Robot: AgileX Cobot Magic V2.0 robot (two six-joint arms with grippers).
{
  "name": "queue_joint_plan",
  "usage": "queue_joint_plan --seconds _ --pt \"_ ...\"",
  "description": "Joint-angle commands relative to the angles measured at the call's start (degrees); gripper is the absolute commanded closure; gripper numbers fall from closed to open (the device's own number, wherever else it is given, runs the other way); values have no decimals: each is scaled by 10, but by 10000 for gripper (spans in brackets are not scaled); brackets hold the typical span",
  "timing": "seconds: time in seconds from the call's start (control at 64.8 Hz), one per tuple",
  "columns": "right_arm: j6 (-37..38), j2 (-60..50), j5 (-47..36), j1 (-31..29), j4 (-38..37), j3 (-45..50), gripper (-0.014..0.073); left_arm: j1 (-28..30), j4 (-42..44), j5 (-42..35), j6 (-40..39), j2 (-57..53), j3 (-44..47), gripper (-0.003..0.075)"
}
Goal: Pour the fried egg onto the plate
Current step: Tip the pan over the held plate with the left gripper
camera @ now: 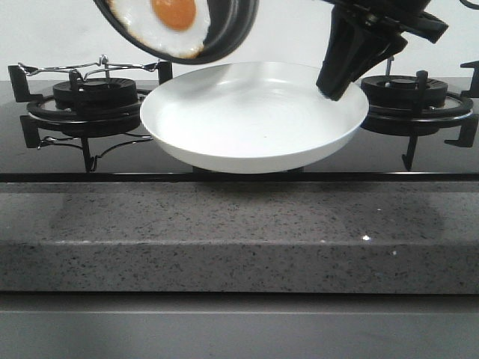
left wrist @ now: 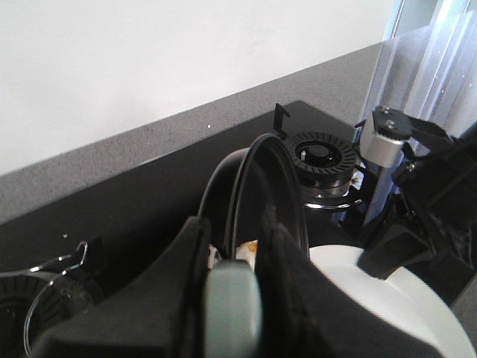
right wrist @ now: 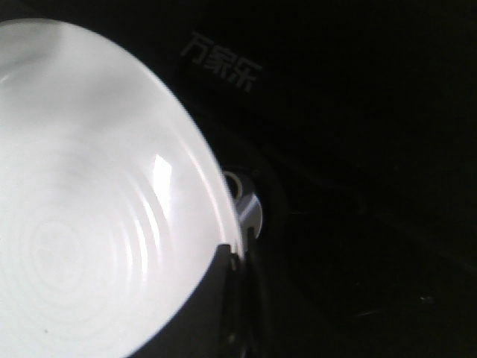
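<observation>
The fried egg (camera: 166,22), white with an orange yolk, lies in a black frying pan (camera: 228,34) that hangs tilted above the plate's far left rim. In the left wrist view my left gripper (left wrist: 235,246) is shut on the pan's grey handle (left wrist: 232,306), and a sliver of egg (left wrist: 248,250) shows past the fingers. The white plate (camera: 247,112) is held over the cooktop between the two burners. My right gripper (camera: 334,90) is shut on its right rim, and the right wrist view shows the jaws (right wrist: 237,257) pinching the plate's (right wrist: 89,209) edge.
A left burner with a wire grate (camera: 90,97) and a right burner (camera: 408,93) flank the plate on the black glass cooktop. A grey speckled counter (camera: 239,232) runs along the front. A white wall stands behind.
</observation>
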Motion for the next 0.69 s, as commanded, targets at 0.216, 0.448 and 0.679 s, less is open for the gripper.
queue_joint_plan --seconds 0.216,0.448,0.679 --pt "-5 -27 -17 0 18 -14 653 -115 62 -170 28 -36 21 740" --pt "-5 -27 -17 0 18 -14 653 -185 115 -260 28 -36 49 740" --pt "-5 -27 -17 0 18 -14 653 -194 123 -284 28 -36 55 740"
